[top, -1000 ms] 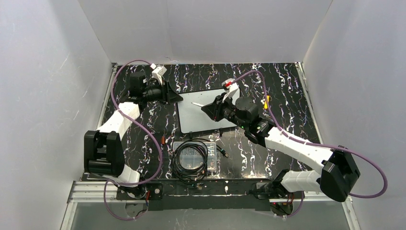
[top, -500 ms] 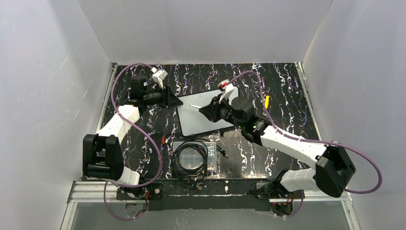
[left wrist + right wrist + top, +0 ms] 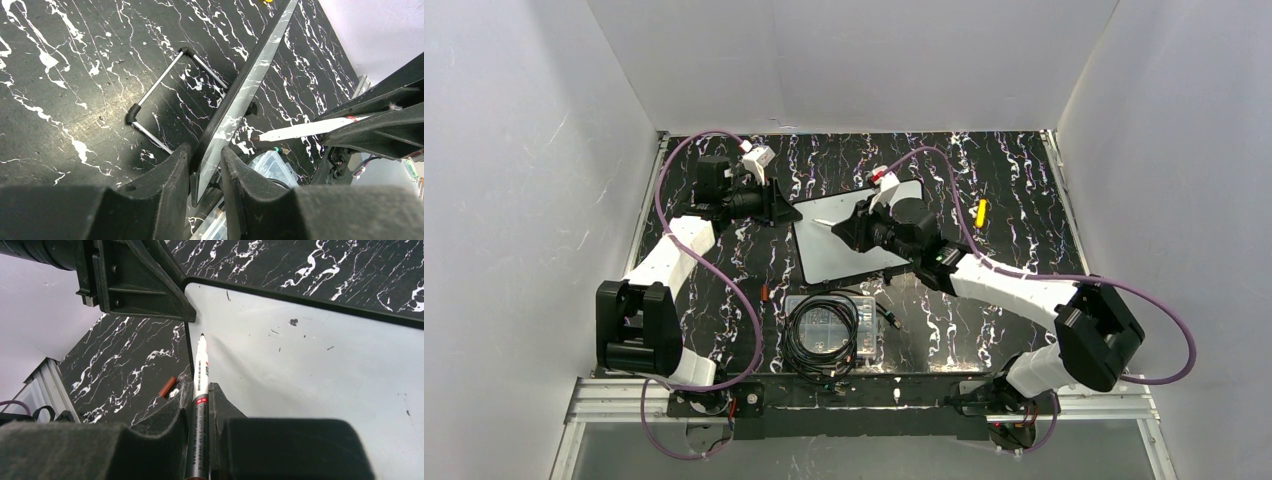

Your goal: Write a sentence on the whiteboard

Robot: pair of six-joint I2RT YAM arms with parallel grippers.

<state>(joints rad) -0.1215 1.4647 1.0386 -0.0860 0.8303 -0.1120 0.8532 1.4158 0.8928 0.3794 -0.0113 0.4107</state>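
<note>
**Lined up to start at the board's left edge**

Within the last second, moved the marker [image 3: 199, 371] slightly down and left, just inside the board's left rim, near the far-left corner. Gripped there by the right gripper [image 3: 199, 395], jaws pinching the barrel, with the bare tip aimed at the white face. Cannot tell whether touching yet.

Meanwhile narrowed the left gripper [image 3: 204, 151] onto that same left rim, with 1 finger on each side of the edge. Looks clamped on it rather than spread.

Left the board itself about where it was, mid-table [image 3: 1024, 180]. On its face only a few specks, 0 words written.

Reads as set-up done: steadied at 1 side, tip at a natural start for line 1. Next probably calls for lowering the tip and stroking rightward, away from the left gripper. Needs light pressure, so as not to push the board out of the clamp.
</note>
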